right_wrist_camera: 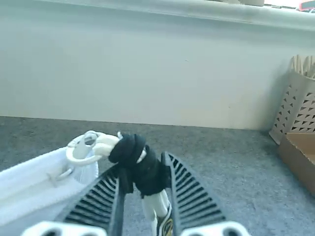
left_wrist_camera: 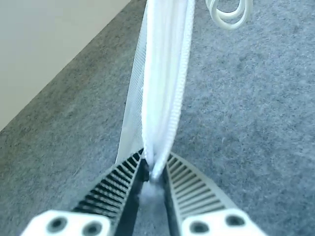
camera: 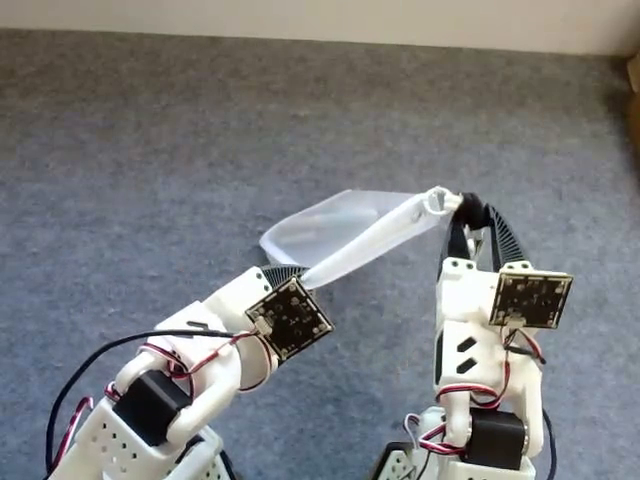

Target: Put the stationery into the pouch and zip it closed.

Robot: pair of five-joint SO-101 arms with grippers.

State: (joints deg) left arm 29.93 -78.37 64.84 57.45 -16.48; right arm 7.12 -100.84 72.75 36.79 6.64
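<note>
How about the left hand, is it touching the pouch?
Touching. The left wrist view shows the left hand pinching the pouch edge.

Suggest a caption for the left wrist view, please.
Left claw clamps white translucent pouch by its zipper edge, above grey carpet.

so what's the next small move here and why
Probably lower both arms together to set the pouch down. The zip looks shut along its length, its ring sits at the end by the right gripper, shut on the black tab, and the left gripper pinches the other end, so the pouch hangs between them.
</note>
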